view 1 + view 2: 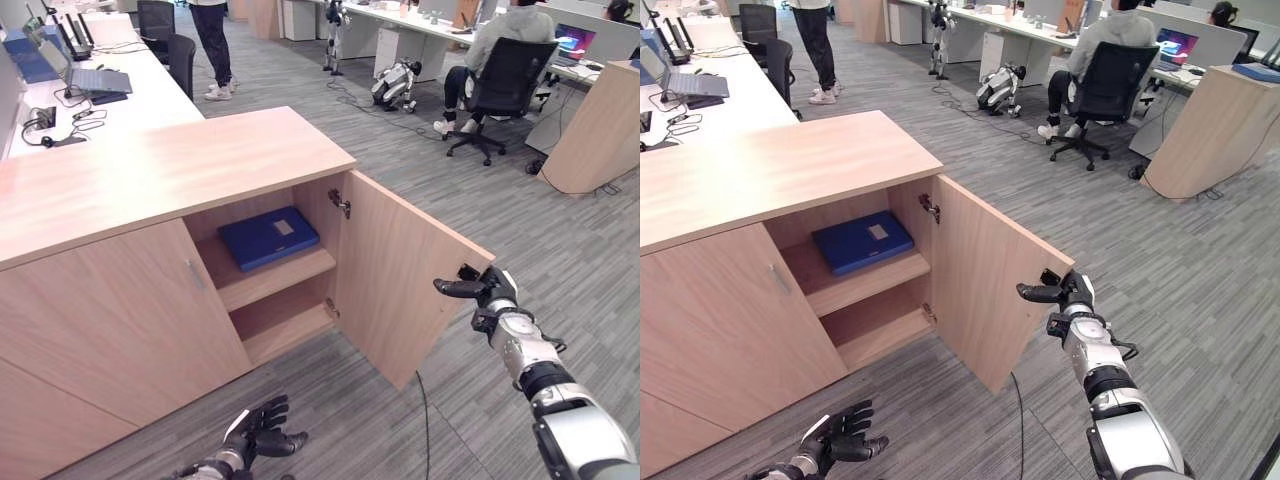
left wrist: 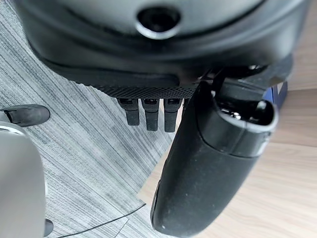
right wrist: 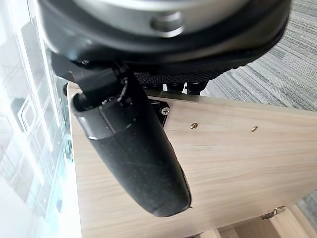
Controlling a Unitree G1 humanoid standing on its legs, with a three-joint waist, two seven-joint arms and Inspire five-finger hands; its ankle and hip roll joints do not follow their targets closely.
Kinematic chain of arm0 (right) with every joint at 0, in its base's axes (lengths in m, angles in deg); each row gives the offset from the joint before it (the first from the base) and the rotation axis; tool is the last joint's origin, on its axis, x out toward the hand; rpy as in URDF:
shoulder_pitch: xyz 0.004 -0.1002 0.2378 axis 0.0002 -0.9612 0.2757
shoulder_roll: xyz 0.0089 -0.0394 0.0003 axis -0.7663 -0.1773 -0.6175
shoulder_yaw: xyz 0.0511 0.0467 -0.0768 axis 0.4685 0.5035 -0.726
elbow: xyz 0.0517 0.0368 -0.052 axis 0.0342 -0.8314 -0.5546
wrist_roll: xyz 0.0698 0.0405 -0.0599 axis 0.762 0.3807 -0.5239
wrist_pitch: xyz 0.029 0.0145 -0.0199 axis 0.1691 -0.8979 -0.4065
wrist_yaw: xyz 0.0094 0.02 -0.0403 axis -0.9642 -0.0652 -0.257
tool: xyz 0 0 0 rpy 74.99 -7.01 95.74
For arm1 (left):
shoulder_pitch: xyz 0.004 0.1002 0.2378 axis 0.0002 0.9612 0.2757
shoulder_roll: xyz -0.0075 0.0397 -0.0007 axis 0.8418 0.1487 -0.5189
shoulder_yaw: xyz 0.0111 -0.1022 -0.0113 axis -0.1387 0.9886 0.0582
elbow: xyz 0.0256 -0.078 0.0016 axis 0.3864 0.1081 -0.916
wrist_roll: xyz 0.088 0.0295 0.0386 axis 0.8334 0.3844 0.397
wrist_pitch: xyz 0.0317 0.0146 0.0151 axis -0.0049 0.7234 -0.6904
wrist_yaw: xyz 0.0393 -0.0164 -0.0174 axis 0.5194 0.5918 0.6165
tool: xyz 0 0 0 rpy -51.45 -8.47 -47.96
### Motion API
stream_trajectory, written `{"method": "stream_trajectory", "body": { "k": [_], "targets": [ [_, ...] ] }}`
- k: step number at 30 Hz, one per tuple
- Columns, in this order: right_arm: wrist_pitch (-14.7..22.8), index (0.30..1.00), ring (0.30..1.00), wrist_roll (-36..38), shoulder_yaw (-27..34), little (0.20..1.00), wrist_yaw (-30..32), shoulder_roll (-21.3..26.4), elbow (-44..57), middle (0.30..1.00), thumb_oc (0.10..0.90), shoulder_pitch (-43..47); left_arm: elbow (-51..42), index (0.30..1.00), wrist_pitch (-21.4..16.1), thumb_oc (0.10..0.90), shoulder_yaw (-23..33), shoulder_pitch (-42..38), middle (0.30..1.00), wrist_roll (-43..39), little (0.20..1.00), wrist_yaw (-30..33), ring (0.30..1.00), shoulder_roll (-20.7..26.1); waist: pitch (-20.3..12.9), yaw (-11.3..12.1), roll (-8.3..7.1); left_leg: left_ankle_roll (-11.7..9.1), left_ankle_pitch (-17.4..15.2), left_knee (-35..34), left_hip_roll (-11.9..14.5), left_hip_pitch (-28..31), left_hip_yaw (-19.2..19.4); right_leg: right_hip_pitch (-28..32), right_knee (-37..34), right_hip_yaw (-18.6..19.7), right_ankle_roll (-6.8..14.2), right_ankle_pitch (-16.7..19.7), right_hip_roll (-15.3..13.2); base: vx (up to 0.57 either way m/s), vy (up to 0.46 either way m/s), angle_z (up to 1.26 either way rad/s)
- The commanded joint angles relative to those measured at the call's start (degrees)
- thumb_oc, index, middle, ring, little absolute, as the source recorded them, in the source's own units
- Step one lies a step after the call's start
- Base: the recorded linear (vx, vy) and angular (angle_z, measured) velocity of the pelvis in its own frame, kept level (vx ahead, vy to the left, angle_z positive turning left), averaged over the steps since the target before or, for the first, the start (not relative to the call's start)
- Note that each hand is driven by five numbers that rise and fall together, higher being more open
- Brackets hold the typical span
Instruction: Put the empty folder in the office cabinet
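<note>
Already the blue folder (image 1: 268,236) lies flat on the upper shelf (image 1: 290,276) of the office cabinet (image 1: 150,180), 1 door (image 1: 400,270) swung wide open. Right hand (image 1: 484,290) sits at the door's outer top corner, thumb stretched along the panel face; its fingers reach over the edge, so I cannot tell whether they are curled or straight. Left hand (image 1: 262,432) hangs low over the carpet, fingers loosely apart, holding nothing. Step in hand, as I judge it: closing the door. To do it well, push near the free edge, swing it steadily along the hinge arc, and lift the fingers off the edge before the door meets the frame. Folder sits well inside, so no snag expected.
</note>
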Motion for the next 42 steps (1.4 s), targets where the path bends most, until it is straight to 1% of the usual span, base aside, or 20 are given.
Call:
{"method": "stream_trajectory", "body": {
  "k": [1, 10, 13, 14, 15, 16, 17, 18, 21, 23, 24, 26, 28, 31, 32, 33, 35, 37, 38, 42],
  "targets": [
    [7.6, 0.900, 0.900, -0.2, -5.8, 0.900, -4.5, -4.0, 19.9, 0.900, 0.800, 3.9, -3.2, 0.900, -3.9, 0.800, -1.1, -5.4, 0.900, 0.6, 0.900, 0.6, 0.900, 1.7, -1.1, 2.7, -0.43, -2.6, -2.1, 0.0, 0.5, -1.6, -0.7, 3.3, 0.1, -1.8, 4.0, -7.2, -1.5, 0.00, -0.003, 0.27],
    [7.7, 0.900, 0.900, -2.9, -11.1, 0.900, -6.7, -11.5, 29.9, 0.900, 0.800, -5.0, -3.1, 0.900, -3.9, 0.800, 2.3, -3.4, 0.900, 1.2, 0.900, 2.4, 0.900, 1.1, -0.3, 3.8, -0.13, -3.3, -1.7, 0.7, 0.9, -2.6, -3.0, 3.8, 0.1, -3.0, 3.4, -8.0, -1.1, 0.00, -0.037, 0.15],
    [8.0, 0.900, 0.900, -2.0, -17.1, 0.900, -6.6, -18.2, 28.3, 0.900, 0.800, -0.7, -3.7, 0.900, -4.3, 0.800, 2.6, -3.2, 0.900, -0.2, 0.900, 4.4, 0.900, 1.3, 2.0, 7.8, -0.05, -3.7, -1.5, 4.3, 0.6, -6.8, -6.7, 3.0, 0.1, -3.5, 3.1, -8.3, -1.4, -0.11, -0.032, 0.09],
    [8.1, 0.900, 0.900, -2.7, -18.0, 0.900, -6.5, -18.4, 28.7, 0.900, 0.800, 0.1, -3.1, 0.900, -4.4, 0.800, 2.3, -3.8, 0.900, 0.0, 0.900, 4.8, 0.900, 1.2, 2.7, 8.3, -0.02, -3.9, -1.3, 5.9, 0.9, -8.8, -5.6, 3.0, 0.1, -4.6, 3.2, -8.1, -1.9, -0.13, 0.119, 0.24],
    [7.6, 0.900, 0.900, -4.7, -21.4, 0.900, -7.1, -18.8, 30.2, 0.900, 0.800, 3.3, -2.2, 0.900, -4.2, 0.800, 1.3, -5.9, 0.900, 0.4, 0.900, 5.4, 0.900, 0.6, 2.5, 7.2, -0.18, -3.8, -1.5, 8.6, 4.9, -10.9, 5.2, 3.3, 0.1, -8.5, 3.5, -8.8, -3.1, -0.10, 0.187, 0.83],
    [7.2, 0.900, 0.900, -5.4, -22.7, 0.900, -7.1, -19.1, 30.6, 0.900, 0.800, 4.7, -2.0, 0.900, -4.1, 0.800, 1.0, -6.3, 0.900, 0.3, 0.900, 5.4, 0.900, 0.3, 1.9, 6.1, -0.13, -3.4, -1.0, 9.1, 6.7, -10.6, 11.4, 3.2, 0.2, -9.8, 3.5, -8.8, -3.3, -0.03, 0.234, 1.61],
    [6.7, 0.900, 0.900, -6.0, -23.3, 0.900, -7.5, -19.5, 30.4, 0.900, 0.800, 6.0, -1.7, 0.900, -3.9, 0.800, 0.5, -6.2, 0.900, 0.6, 0.900, 4.9, 0.900, 0.3, 1.4, 5.4, 0.18, -3.3, 0.1, 8.9, 8.1, -10.1, 16.1, 3.5, 0.3, -10.5, 3.2, -9.0, -3.0, 0.07, 0.269, 2.95],
    [5.7, 0.900, 0.900, -9.7, -25.2, 0.900, -8.6, -20.8, 30.7, 0.900, 0.800, 8.1, -1.3, 0.900, -4.2, 0.800, 0.0, -5.9, 0.900, 1.7, 0.900, 4.2, 0.900, 0.5, 0.3, 5.5, 0.40, -2.5, 0.5, 6.1, 7.3, -8.5, 18.7, 4.3, 0.6, -10.8, 3.0, -8.7, -2.2, 0.09, 0.204, 2.60],
    [5.3, 0.900, 0.900, -13.5, -28.7, 0.900, -10.7, -23.3, 32.8, 0.900, 0.800, 10.4, -0.9, 0.900, -4.4, 0.800, -0.3, -7.1, 0.900, 2.4, 0.900, 3.9, 0.900, 1.0, -0.1, 6.7, -0.39, -1.7, 0.7, 5.0, 6.0, -8.8, 17.8, 5.4, 1.6, -11.8, 2.8, -8.3, -2.4, 0.11, 0.120, 0.77],
    [4.7, 0.900, 0.900, -15.5, -33.4, 0.900, -14.0, -26.2, 36.0, 0.900, 0.800, 15.5, -0.8, 0.900, -4.9, 0.800, 0.3, -8.3, 0.900, 2.5, 0.900, 3.6, 0.900, 2.4, -0.4, 9.2, -2.37, 0.0, 0.2, 3.0, 4.1, -8.5, 16.3, 5.0, 7.0, -13.7, 3.2, -9.4, -3.9, 0.16, 0.122, 0.68],
    [4.7, 0.900, 0.900, -15.4, -33.3, 0.900, -14.1, -26.3, 35.9, 0.900, 0.800, 15.7, -0.8, 0.900, -4.9, 0.800, 0.4, -8.3, 0.900, 2.5, 0.900, 3.6, 0.900, 2.5, -0.3, 9.1, -2.52, 0.1, 0.2, 2.8, 4.0, -8.5, 16.3, 4.9, 7.4, -13.7, 3.3, -9.6, -4.2, 0.13, 0.127, 0.88],
    [4.7, 0.900, 0.900, -14.4, -34.7, 0.900, -15.1, -27.4, 36.9, 0.900, 0.800, 17.7, -0.4, 0.900, -5.2, 0.800, 0.9, -9.0, 0.900, 3.2, 0.900, 3.9, 0.900, 4.1, -0.1, 10.2, -3.20, 1.4, -1.1, 1.8, 2.7, -7.4, 16.6, 2.9, 14.0, -14.7, 4.9, -8.5, -6.8, 0.11, 0.151, 1.23],
    [5.0, 0.900, 0.900, -13.6, -35.6, 0.900, -15.5, -28.4, 38.6, 0.900, 0.800, 18.2, 0.1, 0.900, -5.6, 0.800, 2.0, -9.6, 0.900, 3.4, 0.900, 4.6, 0.900, 5.1, 1.0, 10.1, -3.43, 2.6, -2.5, 1.0, 1.0, -5.3, 16.7, -0.4, 22.3, -13.2, 8.2, -4.2, -11.4, 0.12, 0.158, 1.41],
    [5.2, 0.900, 0.900, -14.0, -36.2, 0.900, -16.3, -26.6, 40.7, 0.900, 0.800, 16.6, 0.6, 0.900, -5.6, 0.800, 2.9, -10.4, 0.900, 3.8, 0.900, 5.8, 0.900, 5.6, 1.9, 10.0, -2.78, 2.9, -2.8, 0.9, 1.4, -4.9, 16.1, -2.9, 26.3, -10.6, 8.8, -3.6, -11.7, 0.05, 0.042, 0.32],
    [4.8, 0.900, 0.900, -13.8, -35.6, 0.900, -17.0, -22.0, 43.1, 0.900, 0.800, 13.3, -0.2, 0.900, -5.4, 0.800, 2.9, -10.9, 0.900, 3.7, 0.900, 5.8, 0.900, 5.7, 2.5, 8.3, -2.26, 2.3, -3.1, 0.5, 0.8, -5.2, 12.3, -4.4, 22.0, -5.1, 8.3, -8.5, -7.1, 0.08, 0.030, 0.31],
    [4.7, 0.900, 0.900, -12.8, -34.9, 0.900, -17.1, -20.4, 43.2, 0.900, 0.800, 11.6, 0.0, 0.900, -5.3, 0.800, 2.9, -10.8, 0.900, 3.6, 0.900, 5.6, 0.900, 5.4, 2.6, 7.5, -2.06, 2.1, -3.1, 0.4, 0.5, -5.3, 11.2, -4.4, 19.4, -3.6, 7.7, -10.3, -5.6, 0.09, 0.024, 0.39],
    [4.7, 0.900, 0.900, -11.0, -33.7, 0.900, -17.4, -18.4, 43.2, 0.900, 0.800, 8.7, 0.1, 0.900, -5.4, 0.800, 2.8, -10.7, 0.900, 3.4, 0.900, 5.5, 0.900, 5.0, 2.6, 6.5, -1.68, 1.7, -3.2, 0.4, 0.3, -5.3, 10.2, -4.2, 15.5, -2.2, 6.6, -10.7, -4.2, 0.07, -0.023, 0.87],
    [4.4, 0.900, 0.900, -11.0, -31.0, 0.900, -18.0, -14.3, 42.8, 0.900, 0.800, 1.0, 1.4, 0.900, -5.6, 0.800, 3.7, -10.7, 0.900, 4.1, 0.900, 4.9, 0.900, 3.7, 2.2, 3.7, -1.12, 1.9, -2.6, 0.1, -0.2, -4.8, 10.0, -5.4, 11.1, 0.5, 5.3, -8.5, -3.7, 0.04, -0.011, 0.53],
    [4.4, 0.900, 0.900, -11.0, -31.0, 0.900, -18.0, -14.3, 42.9, 0.900, 0.800, 0.9, 1.4, 0.900, -5.6, 0.800, 3.7, -10.7, 0.900, 4.1, 0.900, 4.9, 0.900, 3.7, 2.2, 3.7, -1.08, 1.9, -2.6, 0.1, -0.2, -4.8, 10.0, -5.3, 11.0, 0.5, 5.3, -8.5, -3.7, 0.00, 0.001, 0.26],
    [4.0, 0.900, 0.900, -14.7, -26.3, 0.900, -18.2, -9.6, 39.6, 0.900, 0.800, -12.2, 1.2, 0.900, -5.4, 0.800, 5.1, -8.7, 0.900, 5.2, 0.900, 3.7, 0.900, 1.9, 0.9, 0.6, -0.68, 2.1, -3.4, 0.2, -1.5, -3.4, 10.4, -2.5, 7.1, 0.3, 5.1, -7.4, -3.5, 0.08, 0.000, 0.05]
  ]
}}
